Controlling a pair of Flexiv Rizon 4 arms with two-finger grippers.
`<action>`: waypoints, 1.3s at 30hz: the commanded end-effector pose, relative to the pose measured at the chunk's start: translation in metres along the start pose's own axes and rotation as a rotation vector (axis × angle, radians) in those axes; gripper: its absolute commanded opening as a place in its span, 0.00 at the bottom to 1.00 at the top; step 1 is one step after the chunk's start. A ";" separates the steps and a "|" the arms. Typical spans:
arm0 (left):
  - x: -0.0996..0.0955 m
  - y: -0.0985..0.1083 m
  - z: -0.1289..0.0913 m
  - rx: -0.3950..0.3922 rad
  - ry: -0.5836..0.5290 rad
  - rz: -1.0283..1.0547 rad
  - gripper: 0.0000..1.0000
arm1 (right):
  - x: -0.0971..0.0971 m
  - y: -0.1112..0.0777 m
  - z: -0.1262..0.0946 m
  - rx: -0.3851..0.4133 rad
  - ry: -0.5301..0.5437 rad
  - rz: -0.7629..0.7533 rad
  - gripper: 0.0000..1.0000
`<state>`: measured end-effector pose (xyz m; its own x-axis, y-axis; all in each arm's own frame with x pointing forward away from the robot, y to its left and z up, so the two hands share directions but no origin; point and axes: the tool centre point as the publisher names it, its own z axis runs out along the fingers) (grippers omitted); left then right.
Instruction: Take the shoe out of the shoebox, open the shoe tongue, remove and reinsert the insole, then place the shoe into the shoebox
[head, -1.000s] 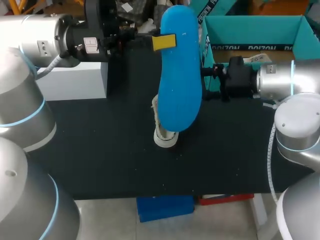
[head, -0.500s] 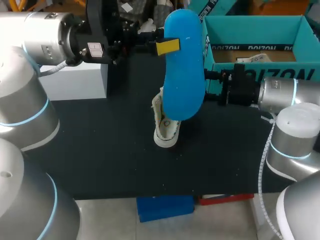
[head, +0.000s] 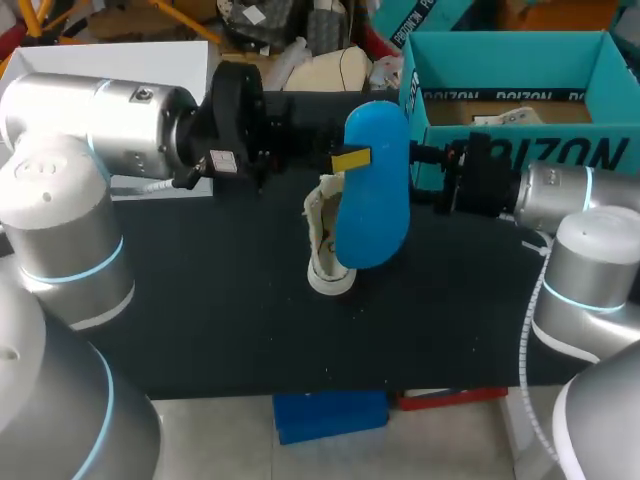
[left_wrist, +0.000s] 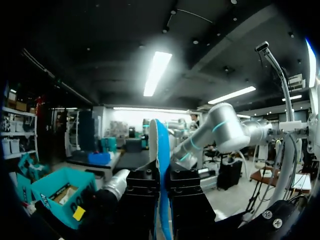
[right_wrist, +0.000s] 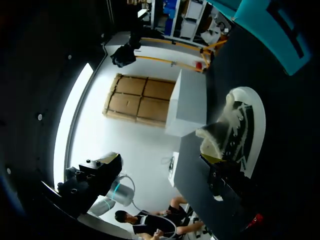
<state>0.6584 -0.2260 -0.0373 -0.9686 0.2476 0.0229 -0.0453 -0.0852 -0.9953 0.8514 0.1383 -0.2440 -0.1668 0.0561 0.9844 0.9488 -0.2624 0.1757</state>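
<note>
Insole (head: 375, 190), blue: pinched edgewise in left fingers (left_wrist: 142, 197), above white sneaker (head: 320, 220) mid-worktop (head: 200, 290). Right fingers (right_wrist: 227, 180) wide open. Step: reinsertion, apparently. Next: lower insole's tip into the opening.

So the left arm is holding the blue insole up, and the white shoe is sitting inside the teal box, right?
Not quite. The left end effector does hold the blue insole, but the white shoe stands on the black table, outside the teal box, as the head view shows.
</note>
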 end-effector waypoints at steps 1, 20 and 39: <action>0.000 0.019 0.003 0.027 0.000 -0.016 0.00 | 0.000 0.000 0.001 -0.003 -0.002 0.000 1.00; -0.003 0.017 0.002 0.046 0.019 -0.063 0.00 | 0.000 0.000 0.001 -0.003 -0.002 0.000 1.00; 0.042 0.139 -0.017 -0.378 -0.255 1.162 0.00 | 0.000 0.000 0.001 -0.003 -0.002 0.000 1.00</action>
<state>0.6270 -0.2075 -0.1614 -0.8657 0.2037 -0.4573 0.4364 -0.1405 -0.8887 0.8519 0.1381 -0.2436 -0.1671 0.0559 0.9843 0.9493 -0.2604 0.1760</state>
